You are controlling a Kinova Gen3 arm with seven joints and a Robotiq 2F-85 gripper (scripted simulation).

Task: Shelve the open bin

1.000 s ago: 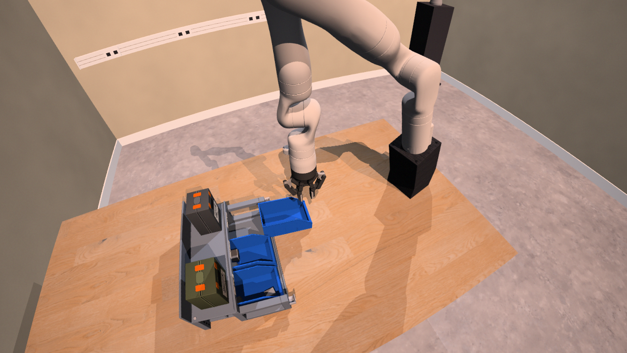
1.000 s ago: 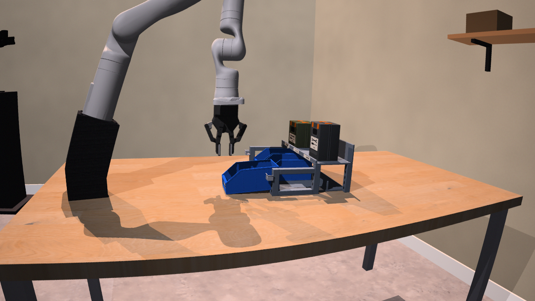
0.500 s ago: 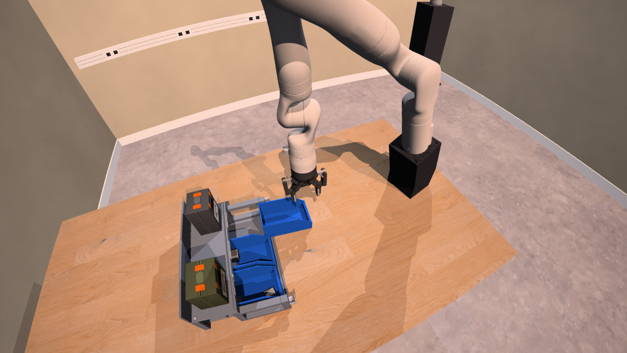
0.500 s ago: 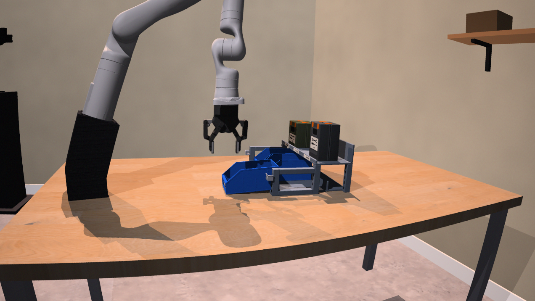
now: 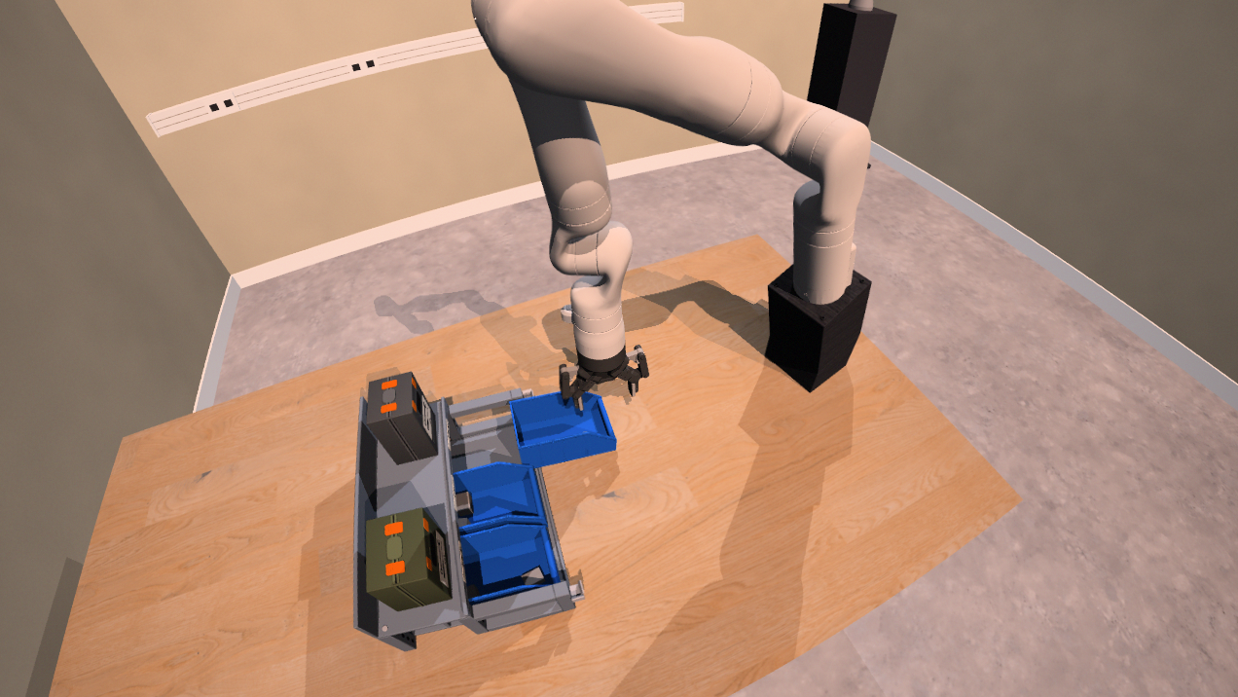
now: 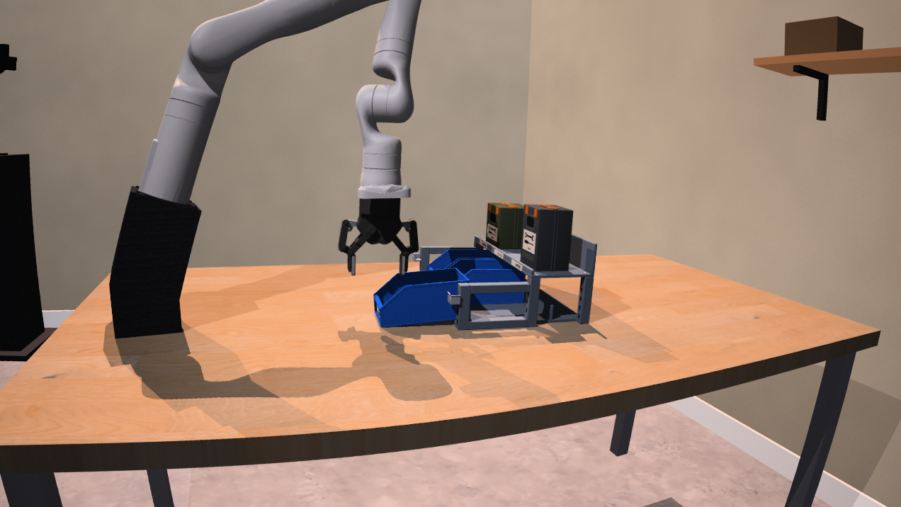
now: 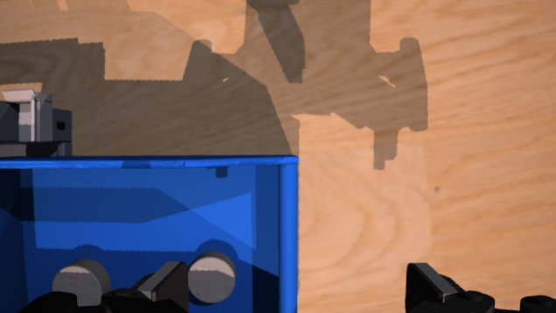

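from the top view, i'm holding my gripper (image 5: pixel 606 398) (image 6: pixel 377 270) (image 7: pixel 296 288) spread wide and grasping nothing; the blue bin (image 5: pixel 567 452) (image 6: pixel 416 303) (image 7: pixel 288 227) is sitting before the gap in the shelf (image 5: pixel 493 619) (image 6: pixel 498 287), low front facing away, long axis running into it. in the exterior view, i'm hovering above the bin, likely lining up a grasp. in the wrist view, one finger is overhanging the bin's parts (image 7: pixel 212 280); my next move is probably lowering straight down.

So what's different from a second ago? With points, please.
The pincer (image 5: pixel 606 399) (image 6: pixel 378 272) (image 7: pixel 296 288) has spread its fingers wide and come down closer to the open bin (image 5: pixel 567 453) (image 6: pixel 416 305) (image 7: pixel 144 236). Nothing was grasped or let go. The open bin and the two shelved bins (image 5: pixel 502 493) (image 6: pixel 498 275) stayed where they were.
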